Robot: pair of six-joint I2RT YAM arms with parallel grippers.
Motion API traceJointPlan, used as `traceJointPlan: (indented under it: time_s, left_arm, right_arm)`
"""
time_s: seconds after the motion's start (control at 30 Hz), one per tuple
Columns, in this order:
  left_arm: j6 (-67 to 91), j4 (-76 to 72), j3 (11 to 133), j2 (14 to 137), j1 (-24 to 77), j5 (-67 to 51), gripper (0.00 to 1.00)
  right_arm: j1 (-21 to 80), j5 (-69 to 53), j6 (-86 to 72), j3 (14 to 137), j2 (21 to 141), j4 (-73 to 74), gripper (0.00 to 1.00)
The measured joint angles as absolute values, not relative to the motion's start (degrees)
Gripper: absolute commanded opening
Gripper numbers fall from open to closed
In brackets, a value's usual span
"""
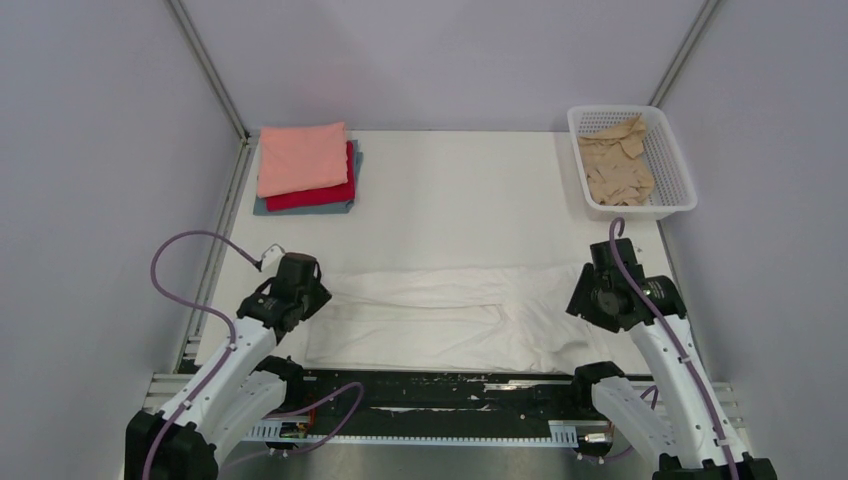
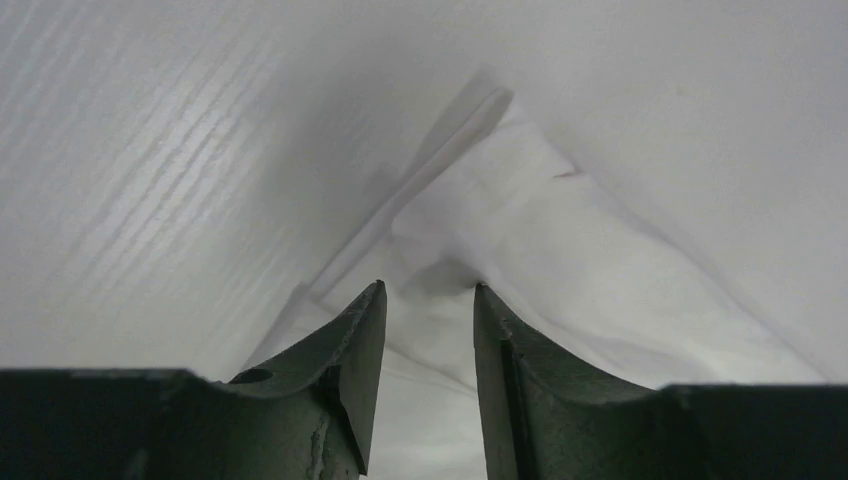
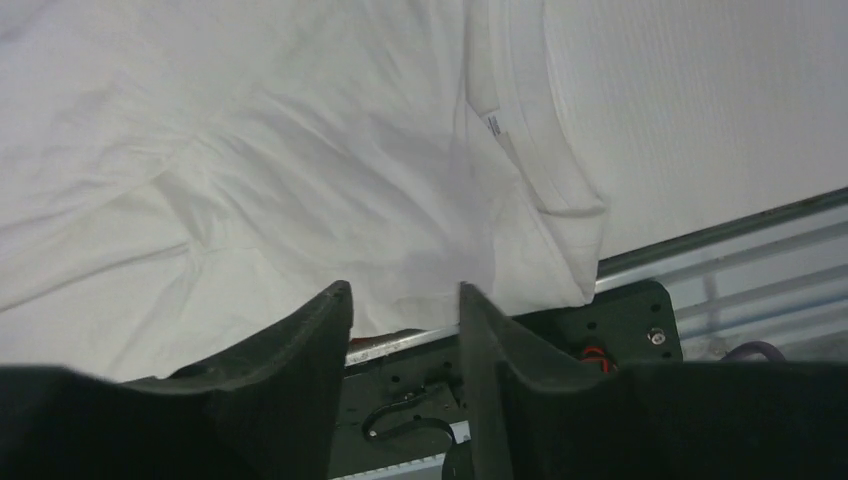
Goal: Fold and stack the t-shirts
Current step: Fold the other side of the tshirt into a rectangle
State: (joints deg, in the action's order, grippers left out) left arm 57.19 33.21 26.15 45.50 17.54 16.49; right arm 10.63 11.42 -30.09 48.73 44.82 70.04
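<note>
A white lattice basket (image 1: 673, 162) stands at the table's (image 1: 460, 205) far-right corner.

Entry 1, left arm (image 1: 235, 355): white-cased, mounted at the near left edge and bent at the elbow, with the black wrist reached forward and angled downward.

Entry 2, left claw (image 2: 428, 292): two dark fingers (image 2: 345, 365) were held slightly apart, tips pointed down.

Entry 3, right arm (image 1: 652, 350): mounted at the near right edge in a mirrored pose, with the black wrist tipped downward.

Entry 4, right claw (image 3: 405, 292): dark fingers (image 3: 300, 355) were likewise parted by a narrow gap.

Entry 5, purple cables (image 1: 168, 272): routed along both arms.
</note>
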Motion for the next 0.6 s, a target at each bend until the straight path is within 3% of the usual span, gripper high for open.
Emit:
traceJointPlan:
  time_s: [0.07, 0.1, 0.17, 0.37, 0.6]
  left_arm:
    - [58.57, 35.09, 26.17, 45.15, 17.54, 17.82, 0.72]
    - [59.20, 36.10, 26.17, 44.71, 17.54, 18.63, 0.86]
    - [60.07, 37.52, 26.22, 43.16, 17.54, 19.92, 0.98]
    - [57.84, 36.36, 27.73, 39.77, 17.52, 18.90, 1.00]
    - [50.89, 22.26, 32.16, 52.97, 18.46, 3.73, 1.00]
  right_arm:
    - [10.63, 10.35, -30.06, 48.62, 44.86, 72.51, 0.80]
    - [10.63, 10.37, -30.30, 48.86, 44.49, 73.56, 0.86]
    - [10.70, 11.60, -30.70, 50.04, 43.92, 75.85, 0.97]
    - [10.70, 12.82, -30.44, 52.75, 42.02, 75.79, 1.00]
    - [10.70, -3.75, -31.44, 41.36, 44.40, 56.07, 1.00]
